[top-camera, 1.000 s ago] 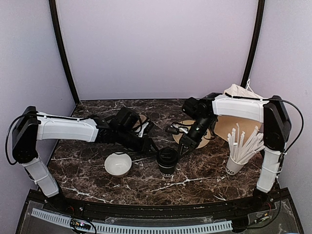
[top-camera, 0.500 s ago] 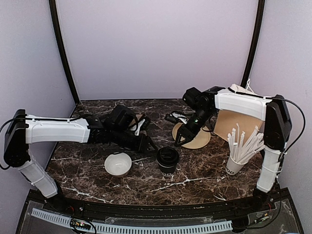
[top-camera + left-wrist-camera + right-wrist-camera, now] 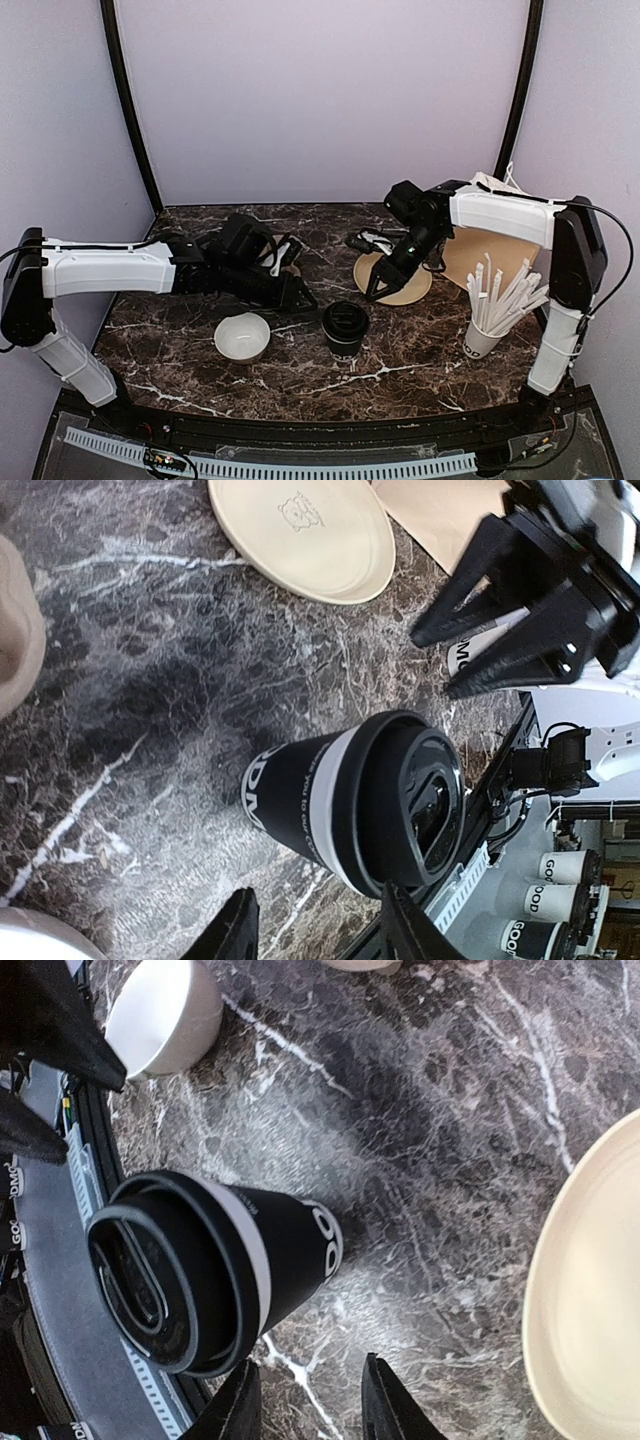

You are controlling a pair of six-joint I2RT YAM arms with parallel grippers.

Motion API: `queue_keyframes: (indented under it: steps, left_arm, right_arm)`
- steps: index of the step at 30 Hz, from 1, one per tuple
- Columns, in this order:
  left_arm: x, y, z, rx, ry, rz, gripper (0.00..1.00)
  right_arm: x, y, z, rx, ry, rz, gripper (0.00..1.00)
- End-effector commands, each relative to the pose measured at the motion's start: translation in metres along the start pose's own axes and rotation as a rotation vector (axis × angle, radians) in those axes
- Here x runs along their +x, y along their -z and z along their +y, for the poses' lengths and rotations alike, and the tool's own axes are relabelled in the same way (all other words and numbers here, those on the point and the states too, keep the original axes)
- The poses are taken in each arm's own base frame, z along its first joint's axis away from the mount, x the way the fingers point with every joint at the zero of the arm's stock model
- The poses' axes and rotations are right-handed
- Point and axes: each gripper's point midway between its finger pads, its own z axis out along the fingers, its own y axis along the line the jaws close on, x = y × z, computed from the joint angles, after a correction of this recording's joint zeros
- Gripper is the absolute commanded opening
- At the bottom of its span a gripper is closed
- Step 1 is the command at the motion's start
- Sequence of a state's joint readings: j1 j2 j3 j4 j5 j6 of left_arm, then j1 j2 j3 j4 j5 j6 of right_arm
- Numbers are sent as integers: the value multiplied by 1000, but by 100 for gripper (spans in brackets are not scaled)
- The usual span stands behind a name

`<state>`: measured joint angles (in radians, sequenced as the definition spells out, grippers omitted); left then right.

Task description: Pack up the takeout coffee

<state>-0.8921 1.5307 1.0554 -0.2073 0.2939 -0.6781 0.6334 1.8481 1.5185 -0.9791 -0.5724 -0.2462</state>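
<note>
Top external view: on the dark marble table [image 3: 400, 372], a brown paper bag [image 3: 480, 255] sits right rear, likely the destination. The lidded black paper coffee cup [image 3: 343, 328] stands upright centre-front, clear of both the left gripper [image 3: 303, 299] and right gripper [image 3: 376, 291], each spread open, empty.

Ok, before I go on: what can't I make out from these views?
Whether the takeout coffee holds liquid: its lid covers it in every view.
Mouth of the paper bag: top view, the right arm crosses it.
The beige object: left wrist view, cut off by the left edge.
</note>
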Motion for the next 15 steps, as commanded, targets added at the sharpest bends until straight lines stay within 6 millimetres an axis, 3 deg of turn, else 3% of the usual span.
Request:
queue_keyframes:
  steps: [1,15]
  left_arm:
    - [12,-3,-5,48,77,28,44]
    - [15,-31,-11,101,82,86,42]
  right_arm:
    - [10,11,21,-68,31,-43,35]
    - [17,-8,20,-142,-11,-4,36]
